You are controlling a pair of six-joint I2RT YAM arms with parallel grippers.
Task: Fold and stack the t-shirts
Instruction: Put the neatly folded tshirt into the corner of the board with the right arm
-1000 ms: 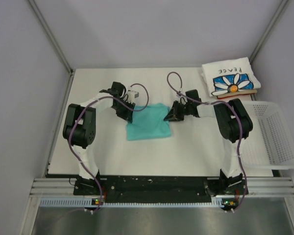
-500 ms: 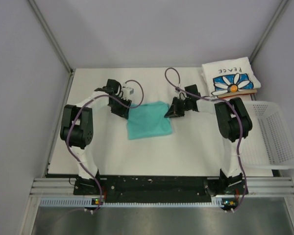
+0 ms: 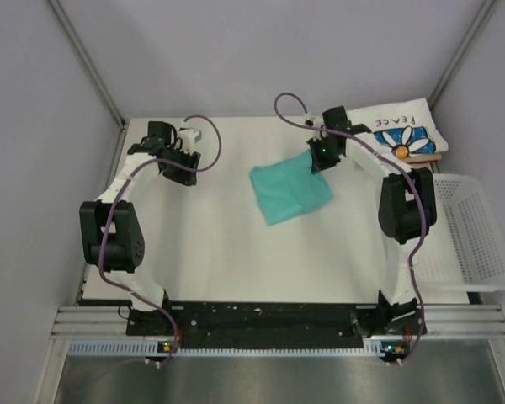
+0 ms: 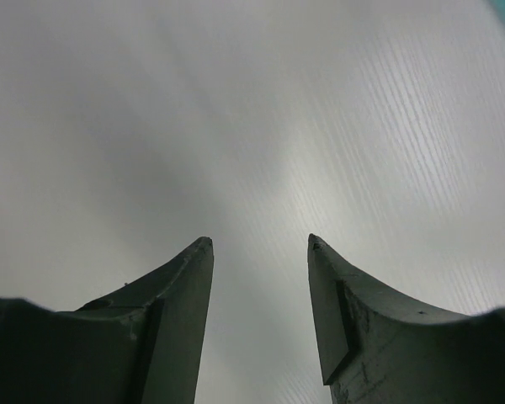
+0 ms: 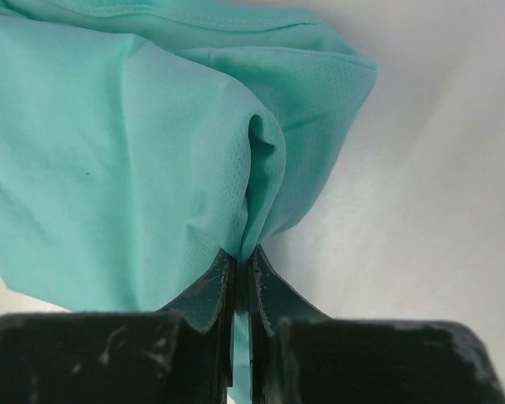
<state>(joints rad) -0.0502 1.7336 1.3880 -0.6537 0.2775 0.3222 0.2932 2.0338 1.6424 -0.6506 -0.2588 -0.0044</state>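
Though pinched at its far right corner between the clenched fingers of the right gripper (image 3: 317, 158), lies mostly flat on the table (image 3: 210, 252): teal-green t-shirt (image 3: 290, 194), folded to a rough rectangle and stretching from the grip toward the near left. Long axis diagonal, far right to near left. Just past the grip, farther right and back: folded daisy-print t-shirt (image 3: 400, 139) in the far right corner, near the teal cloth but seemingly not touching it, nothing on top yet. Judged to be the stacking step, calling for a lift or drag up and rightward along that same diagonal. Right arm plainly the nearer one. Well off to the left of the teal cloth: left gripper (image 3: 183, 171), fingers parted, holding nothing, over bare table. At the right edge, white mesh basket (image 3: 475, 244), nearer than that path.
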